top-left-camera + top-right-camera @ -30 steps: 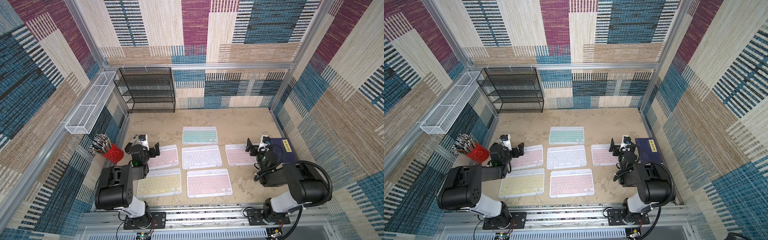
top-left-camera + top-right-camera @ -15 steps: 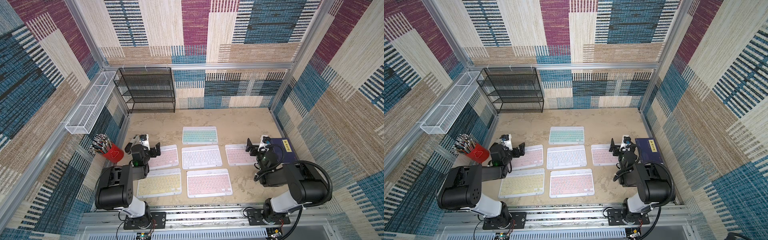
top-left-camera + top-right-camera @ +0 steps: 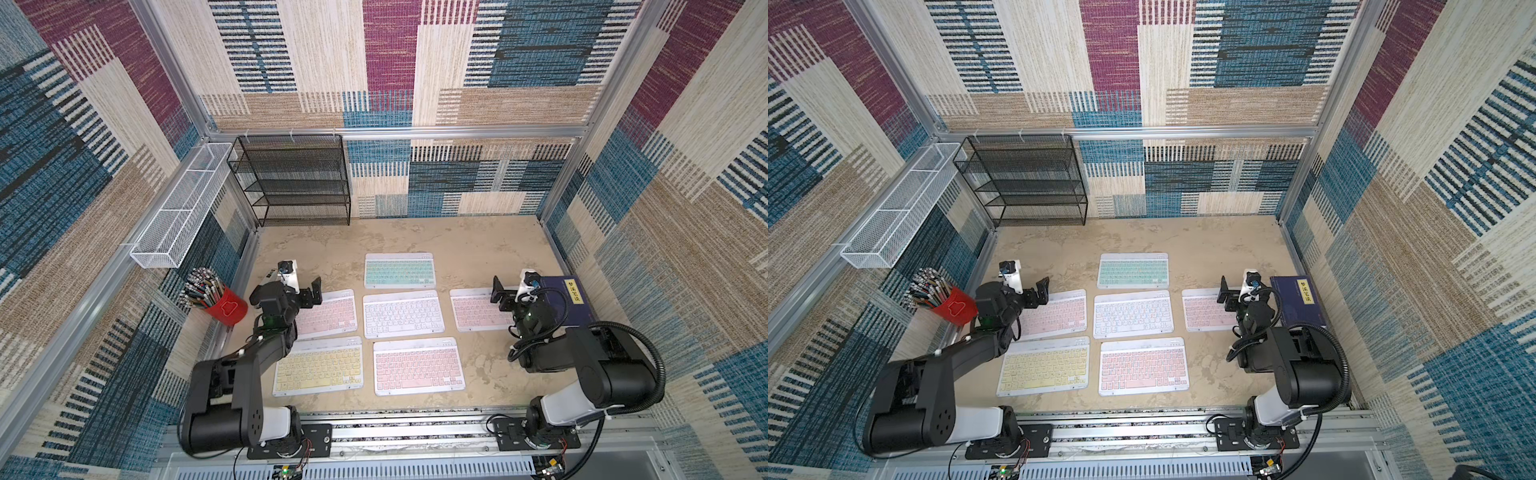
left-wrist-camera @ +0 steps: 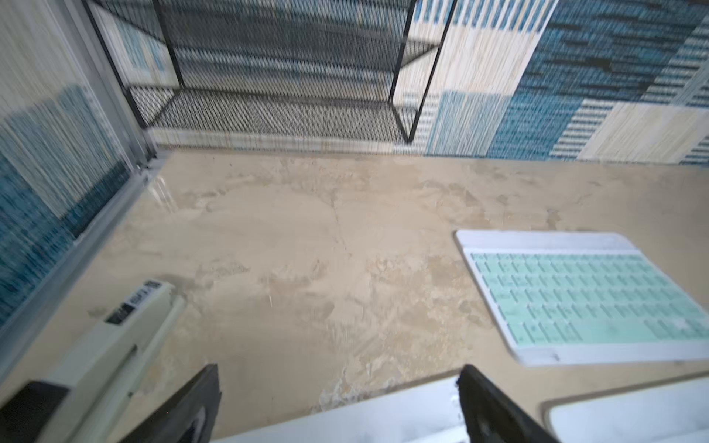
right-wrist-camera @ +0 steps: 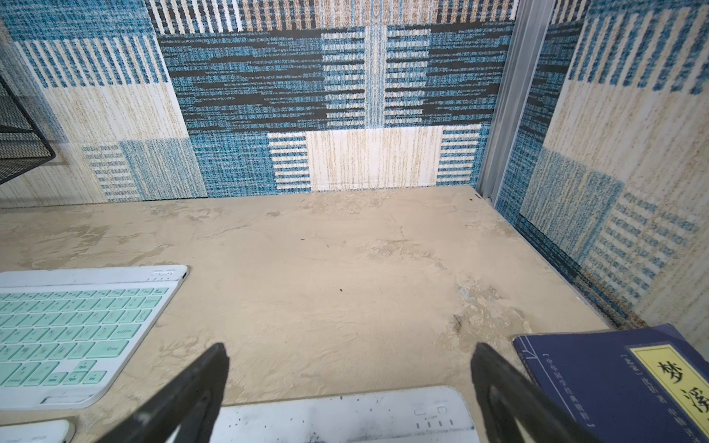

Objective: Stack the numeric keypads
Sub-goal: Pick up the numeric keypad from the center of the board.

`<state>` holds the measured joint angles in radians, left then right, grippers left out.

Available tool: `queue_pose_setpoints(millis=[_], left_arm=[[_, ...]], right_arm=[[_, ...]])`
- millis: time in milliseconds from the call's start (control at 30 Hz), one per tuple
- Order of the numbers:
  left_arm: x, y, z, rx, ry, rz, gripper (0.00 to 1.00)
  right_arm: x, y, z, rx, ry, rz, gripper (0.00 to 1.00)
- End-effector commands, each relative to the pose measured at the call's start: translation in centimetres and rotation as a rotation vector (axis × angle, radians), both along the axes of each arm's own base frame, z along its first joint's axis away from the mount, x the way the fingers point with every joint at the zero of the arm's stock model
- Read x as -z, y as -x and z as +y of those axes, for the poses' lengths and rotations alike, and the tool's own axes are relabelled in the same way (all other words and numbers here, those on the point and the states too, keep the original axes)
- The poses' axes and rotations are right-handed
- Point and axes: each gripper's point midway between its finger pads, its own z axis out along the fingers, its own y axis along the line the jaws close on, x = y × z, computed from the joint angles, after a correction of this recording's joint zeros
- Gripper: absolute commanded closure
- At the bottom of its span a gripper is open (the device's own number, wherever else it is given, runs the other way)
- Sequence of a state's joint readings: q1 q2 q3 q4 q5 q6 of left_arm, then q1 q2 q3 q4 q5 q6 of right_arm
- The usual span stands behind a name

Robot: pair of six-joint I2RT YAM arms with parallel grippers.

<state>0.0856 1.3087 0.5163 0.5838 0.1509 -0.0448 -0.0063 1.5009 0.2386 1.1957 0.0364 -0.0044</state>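
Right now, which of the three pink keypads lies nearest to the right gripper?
The pink keypad beside the dark blue book: the open right gripper hovers above it. The other two lie further left.

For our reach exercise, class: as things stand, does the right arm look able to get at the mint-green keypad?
Probably yes. The open right gripper hangs over a pink keypad, and only bare table lies between it and the mint-green keypad.

The beige tabletop [image 3: 469,245] bears six keypads [image 3: 401,313], a blue book [image 3: 582,309], a stapler [image 4: 115,337] and a mesh rack [image 3: 299,183].
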Motion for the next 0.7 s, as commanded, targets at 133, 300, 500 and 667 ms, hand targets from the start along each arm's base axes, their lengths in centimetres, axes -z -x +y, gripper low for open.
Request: queue_pose_setpoints(millis=[133, 300, 500, 667], left_arm=[[0.6, 1.5, 0.3, -0.104, 0.182, 0.108, 0.01], [0.8, 1.2, -2.8, -0.041, 0.502, 0.248, 0.01], [2.5, 1.6, -7.5, 0.067, 0.587, 0.538, 0.01], [4.2, 5.2, -11.0, 0.100, 0.535, 0.711, 0.01]], right_arm=[[-5.7, -3.1, -2.0, 0.132, -0.132, 0.072, 0.01], [-4.8, -4.1, -0.1, 0.129, -0.332, 0.268, 0.01], [-4.5, -1.7, 4.4, 0.114, -0.315, 0.459, 0.01], [-4.8, 2.0, 7.5, 0.043, -0.340, 0.543, 0.01]])
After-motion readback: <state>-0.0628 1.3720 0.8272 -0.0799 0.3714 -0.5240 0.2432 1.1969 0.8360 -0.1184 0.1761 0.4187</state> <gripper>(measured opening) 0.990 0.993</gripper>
